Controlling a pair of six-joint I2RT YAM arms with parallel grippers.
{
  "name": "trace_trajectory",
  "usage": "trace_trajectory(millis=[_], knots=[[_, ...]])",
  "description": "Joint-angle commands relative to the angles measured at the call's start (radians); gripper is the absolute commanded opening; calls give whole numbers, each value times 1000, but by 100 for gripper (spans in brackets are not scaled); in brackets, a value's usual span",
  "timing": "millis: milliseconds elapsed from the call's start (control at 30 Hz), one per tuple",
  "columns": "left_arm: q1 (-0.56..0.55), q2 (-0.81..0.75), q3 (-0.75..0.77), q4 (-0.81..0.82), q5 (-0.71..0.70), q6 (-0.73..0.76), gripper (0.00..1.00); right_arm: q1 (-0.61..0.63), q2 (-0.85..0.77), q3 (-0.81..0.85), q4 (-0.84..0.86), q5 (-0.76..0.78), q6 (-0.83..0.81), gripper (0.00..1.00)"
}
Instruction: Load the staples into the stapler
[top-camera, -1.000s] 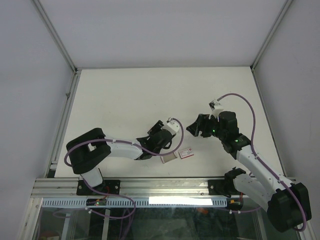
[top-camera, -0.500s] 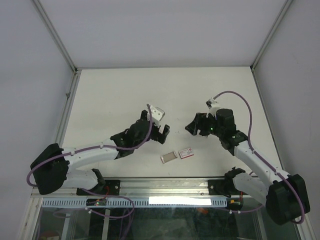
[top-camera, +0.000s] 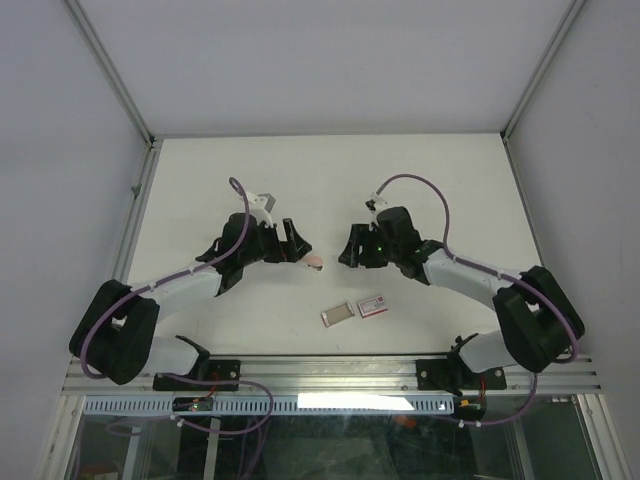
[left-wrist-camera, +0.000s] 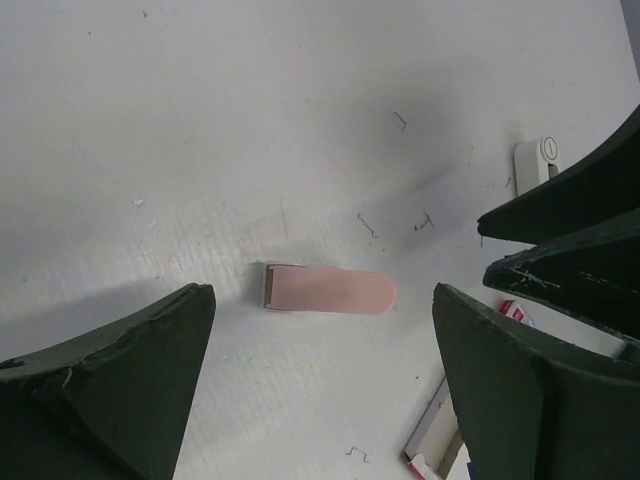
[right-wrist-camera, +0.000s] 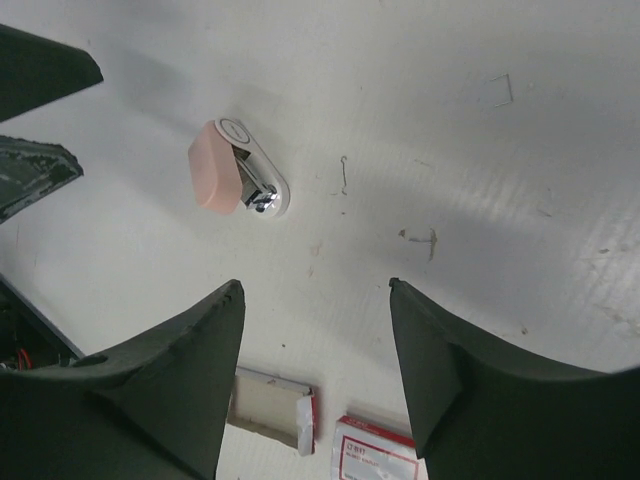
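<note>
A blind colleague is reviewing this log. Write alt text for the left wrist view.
A small pink stapler lies flat on a white table, centred between the wide-open dark fingers of the left gripper. The right gripper juts in at the right edge, and a corner of the red-and-white staple box shows at the bottom right.

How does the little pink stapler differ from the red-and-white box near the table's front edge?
Colour: the stapler is plain pink, while the box is mostly white with red edges and print. Shape: the stapler is a slim bar with one rounded end; the box is a flat rectangle. Place: the stapler lies farther out on the table; the box lies nearer the front edge. Both lie flat, held by nothing.
</note>
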Motion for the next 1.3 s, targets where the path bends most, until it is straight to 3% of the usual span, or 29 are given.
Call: trace_trajectory(millis=[0,600,1267], knots=[[23,71,-1,143,168,-115,92,20,110,75,90,4,132,61],[33,200,26,131,167,-87,91,45,342,172,125,-97,272,54],[34,175,-9,144,200,-129,90,47,362,153,140,-159,302,52]])
